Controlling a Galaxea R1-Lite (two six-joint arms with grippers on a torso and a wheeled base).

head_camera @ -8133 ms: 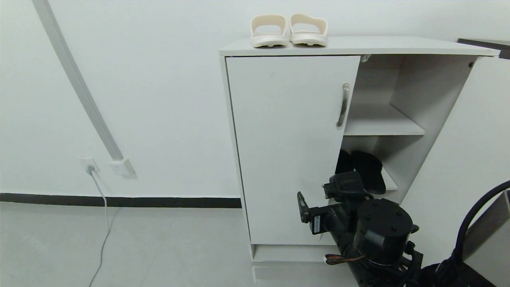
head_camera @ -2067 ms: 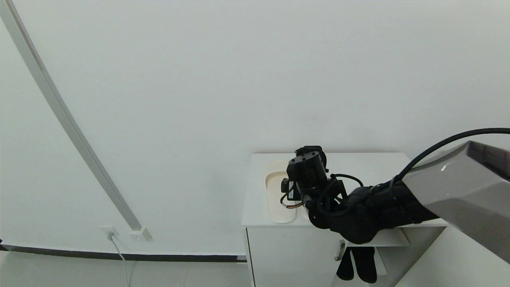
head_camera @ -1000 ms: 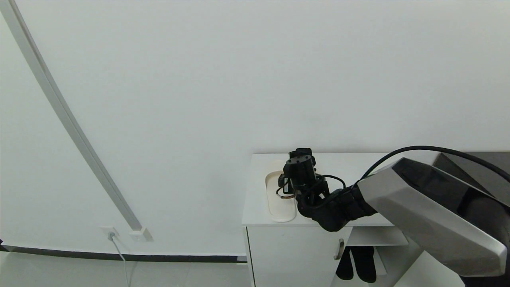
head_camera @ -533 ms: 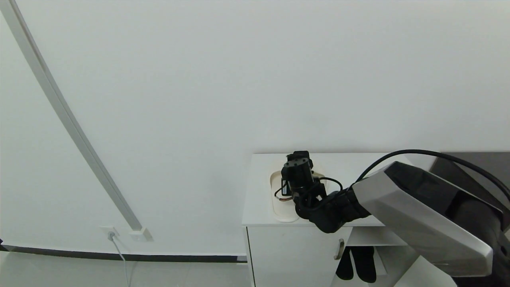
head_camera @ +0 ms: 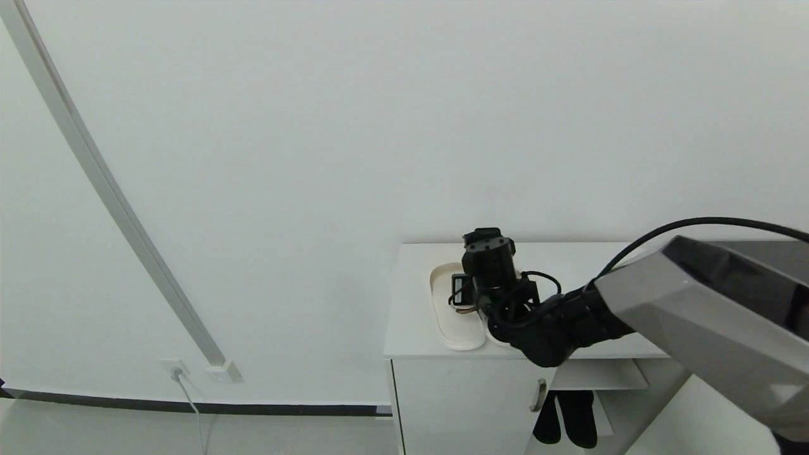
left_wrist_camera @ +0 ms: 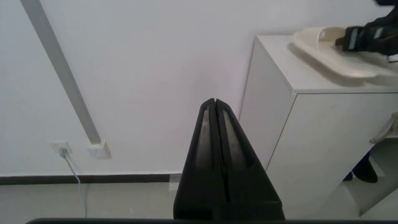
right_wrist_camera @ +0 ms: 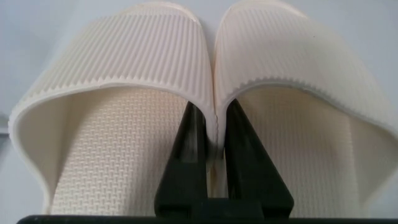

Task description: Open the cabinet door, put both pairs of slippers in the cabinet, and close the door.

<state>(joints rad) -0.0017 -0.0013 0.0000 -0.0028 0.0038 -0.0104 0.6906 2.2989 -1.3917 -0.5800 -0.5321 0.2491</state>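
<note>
A plain white wall (head_camera: 379,126) fills most of the head view. At the far left a grey conduit (head_camera: 95,170) slants down from the upper left corner to a small junction box (head_camera: 221,373) in the lower left. Just left of that box sits a wall socket (head_camera: 172,368), and a cable (head_camera: 193,411) hangs from it towards the bottom edge. A black skirting strip (head_camera: 253,409) runs along the foot of the wall.

The left gripper (left_wrist_camera: 215,106) points at this stretch of wall, well apart from the cabinet's side. Its fingers are pressed flat together and there is nothing between them.

Right of centre, low in the frame, stands the white cabinet (head_camera: 407,316). The cream slippers (head_camera: 452,322) lie side by side on its top, near the left end, toes towards the wall. The right gripper (right_wrist_camera: 211,118) comes in from the right edge and is at the pair from above. One finger (right_wrist_camera: 186,149) is inside each slipper, and the two are squeezed nearly together on the touching inner strap walls. I cannot tell whether the soles are clear of the top.

Below, the left door (head_camera: 461,411) is closed, with its metal handle (head_camera: 539,395) at its right edge. Right of the handle the compartment is open. A shelf (head_camera: 600,377) crosses it, and the black slippers (head_camera: 572,420) sit under that shelf. The right door (head_camera: 682,436) stands swung out at the lower right.
</note>
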